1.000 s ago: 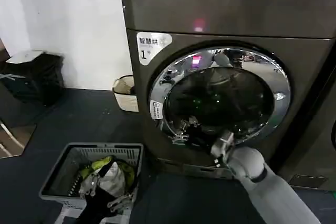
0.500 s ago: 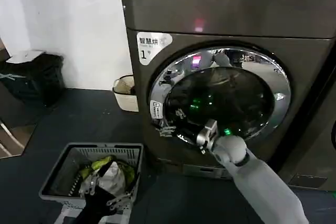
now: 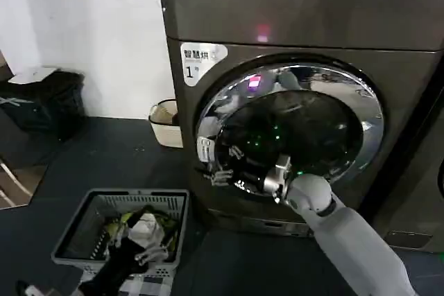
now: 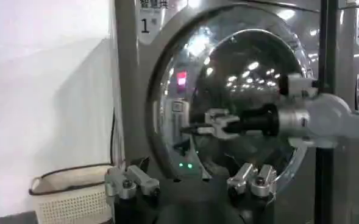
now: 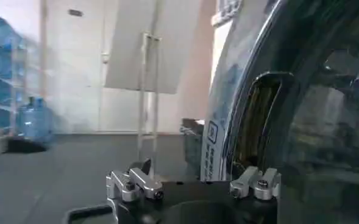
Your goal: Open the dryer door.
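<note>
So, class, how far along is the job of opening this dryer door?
Done: the right end effector sits at the left edge of the round, chrome-rimmed, dark-glass dryer door. In hand: getting purchase there, jaws open. Left: swinging the door, at most barely ajar, wide open.

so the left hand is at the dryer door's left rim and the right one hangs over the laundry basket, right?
Swapped. The head view shows the right hand at the left rim of the dryer door, and the left hand low over the laundry basket. The rest stands.
</note>
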